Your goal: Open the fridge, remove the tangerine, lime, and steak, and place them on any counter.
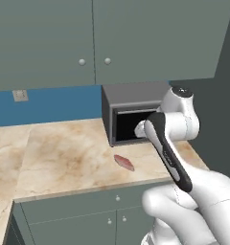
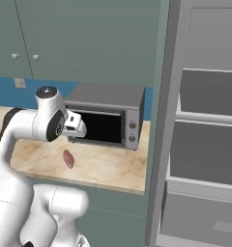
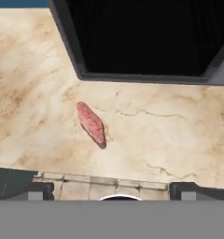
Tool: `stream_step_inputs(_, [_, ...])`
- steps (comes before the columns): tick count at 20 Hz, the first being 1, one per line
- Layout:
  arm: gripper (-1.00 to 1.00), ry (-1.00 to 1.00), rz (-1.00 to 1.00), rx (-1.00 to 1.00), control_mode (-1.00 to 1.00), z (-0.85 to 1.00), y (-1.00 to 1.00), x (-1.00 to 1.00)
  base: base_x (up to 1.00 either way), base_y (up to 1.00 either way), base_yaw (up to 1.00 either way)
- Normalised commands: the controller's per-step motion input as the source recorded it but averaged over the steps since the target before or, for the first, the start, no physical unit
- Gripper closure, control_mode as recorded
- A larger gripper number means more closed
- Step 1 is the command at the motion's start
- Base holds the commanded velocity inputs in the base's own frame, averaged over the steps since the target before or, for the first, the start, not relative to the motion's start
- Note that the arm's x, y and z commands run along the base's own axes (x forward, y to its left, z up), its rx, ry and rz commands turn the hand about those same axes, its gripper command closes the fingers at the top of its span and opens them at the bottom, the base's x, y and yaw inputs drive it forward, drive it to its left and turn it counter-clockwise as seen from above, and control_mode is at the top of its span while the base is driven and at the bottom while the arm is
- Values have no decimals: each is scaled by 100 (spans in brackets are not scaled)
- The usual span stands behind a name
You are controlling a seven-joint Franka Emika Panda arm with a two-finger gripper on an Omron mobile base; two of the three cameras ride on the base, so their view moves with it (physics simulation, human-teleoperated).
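Note:
The steak, a pink-red oblong slab, lies flat on the beige marble counter just in front of the microwave. My gripper hangs above the counter, a little nearer than the steak, open with nothing between its widely spread fingertips. The fridge stands open at the right, its grey shelves bare and its lower drawer closed. The tangerine and the lime are out of view.
A grey microwave with a dark window sits at the counter's back, close behind my hand. Grey-green upper cabinets hang above. Drawers with round knobs run below the counter edge. Bare counter stretches to the left.

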Motion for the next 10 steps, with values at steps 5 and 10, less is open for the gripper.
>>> stream_step_inputs(5, [-100, 0, -20, 0, -100, 98, -30, -52, 0, 0, 0])
stream_step_inputs(10, [-100, -5, -4, 0, -100, 43, -12, -48, 0, 0, 0])
